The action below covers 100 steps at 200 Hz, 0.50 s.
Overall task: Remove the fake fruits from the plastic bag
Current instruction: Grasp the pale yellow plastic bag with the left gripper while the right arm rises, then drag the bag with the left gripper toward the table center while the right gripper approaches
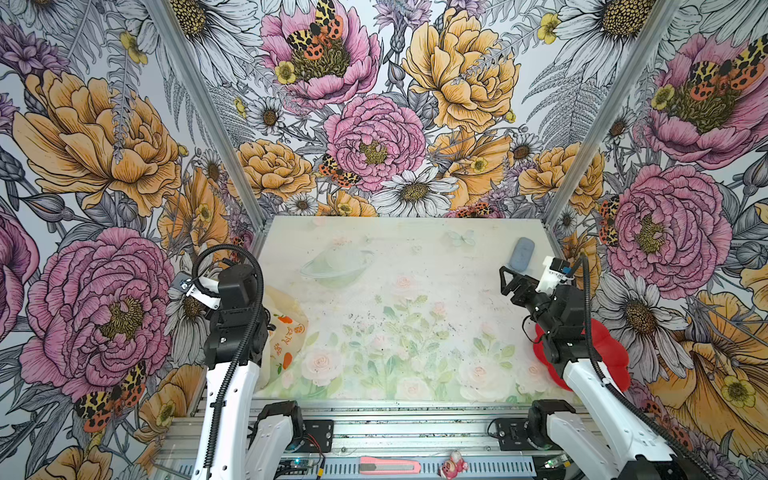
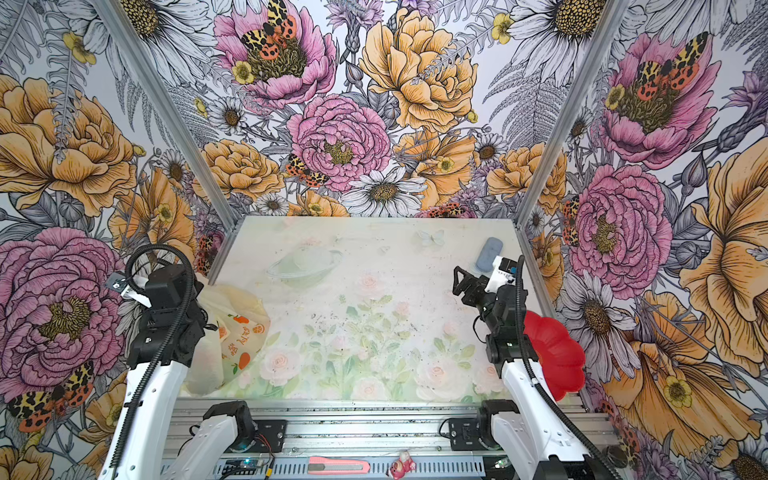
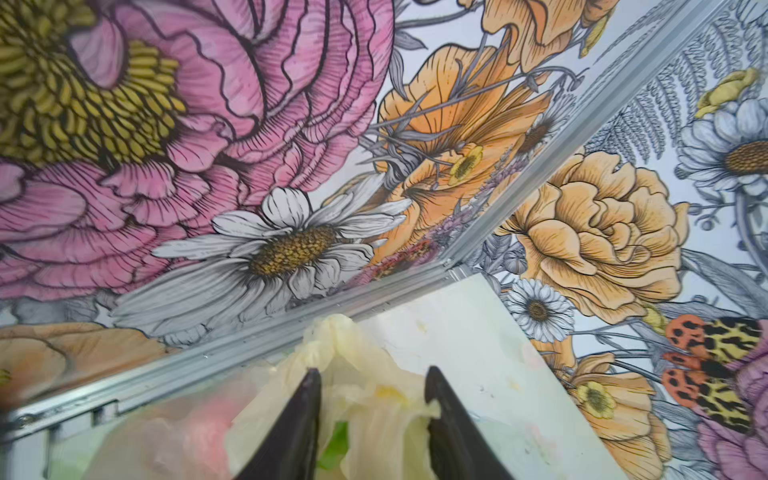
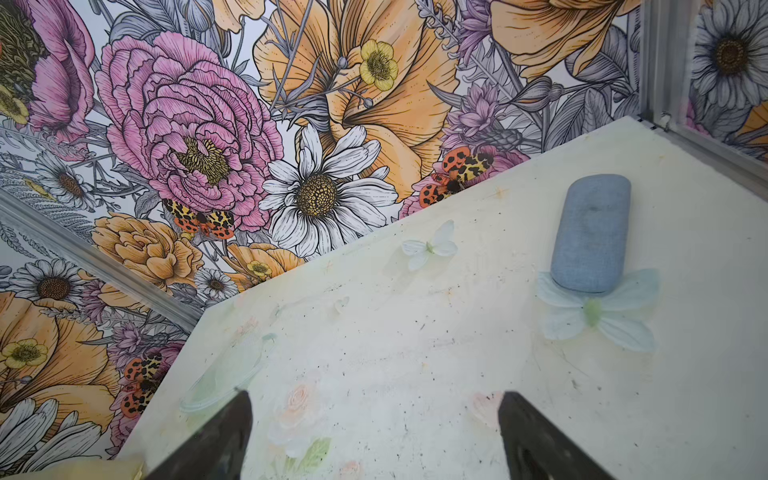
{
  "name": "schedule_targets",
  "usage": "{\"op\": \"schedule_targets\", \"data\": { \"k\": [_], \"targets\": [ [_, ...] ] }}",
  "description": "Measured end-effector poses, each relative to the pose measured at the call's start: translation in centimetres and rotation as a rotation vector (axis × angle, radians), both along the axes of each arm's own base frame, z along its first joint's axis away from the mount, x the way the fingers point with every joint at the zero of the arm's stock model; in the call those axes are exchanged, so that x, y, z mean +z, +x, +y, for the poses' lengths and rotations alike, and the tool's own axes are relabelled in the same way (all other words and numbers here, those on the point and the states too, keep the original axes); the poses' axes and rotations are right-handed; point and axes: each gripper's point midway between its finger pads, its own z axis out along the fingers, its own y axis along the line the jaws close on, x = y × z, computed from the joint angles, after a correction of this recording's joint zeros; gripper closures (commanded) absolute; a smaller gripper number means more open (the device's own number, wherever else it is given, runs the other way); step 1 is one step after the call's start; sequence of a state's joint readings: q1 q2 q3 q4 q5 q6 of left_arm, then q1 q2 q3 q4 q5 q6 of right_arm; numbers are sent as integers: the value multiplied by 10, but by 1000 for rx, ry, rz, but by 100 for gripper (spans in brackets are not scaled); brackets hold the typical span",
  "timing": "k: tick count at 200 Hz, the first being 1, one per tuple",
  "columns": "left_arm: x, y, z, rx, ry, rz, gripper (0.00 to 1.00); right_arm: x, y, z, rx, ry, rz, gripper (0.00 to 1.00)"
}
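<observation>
Plastic bag [image 2: 237, 328]: orange lettering illegible; left gripper [image 3: 372, 370] pinching its bunched top; right gripper [image 4: 374, 392] spread.

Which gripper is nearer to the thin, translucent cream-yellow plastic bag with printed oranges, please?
Left. The left gripper straddles bunched folds of the cream-yellow plastic bag; the right gripper hovers open across the table, far from it.

Pale flower-print worktop [image 1: 415, 291]. Lying on it: plastic bag [image 2: 237, 328] at left edge, blue-grey case [image 1: 522, 253] back right, red plate [image 2: 557, 353] at right edge. All well apart.
</observation>
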State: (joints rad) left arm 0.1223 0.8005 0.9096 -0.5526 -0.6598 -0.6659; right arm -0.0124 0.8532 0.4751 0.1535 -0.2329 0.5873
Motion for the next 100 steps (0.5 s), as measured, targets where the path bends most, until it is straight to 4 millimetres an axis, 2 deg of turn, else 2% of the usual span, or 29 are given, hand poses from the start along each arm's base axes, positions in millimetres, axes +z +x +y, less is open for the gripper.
{"op": "schedule_targets", "data": {
  "k": [25,41,59,75,100],
  "targets": [
    [-6,24,-19,-138,-58,-25,100,0,0,0,0,0,1,8],
    [-7,40,-35,-233,-79,-33,100,-1,0,0,-1,3,7,8],
    [-7,58,-63,-358,-86,-36,100,-3,-1,0,-3,8,17,9],
    [0,75,-102,-500,-74,-31,100,-3,-1,0,-4,15,29,10],
    [21,95,-175,-726,-37,-47,100,-2,-1,3,2,21,40,12]
  ]
}}
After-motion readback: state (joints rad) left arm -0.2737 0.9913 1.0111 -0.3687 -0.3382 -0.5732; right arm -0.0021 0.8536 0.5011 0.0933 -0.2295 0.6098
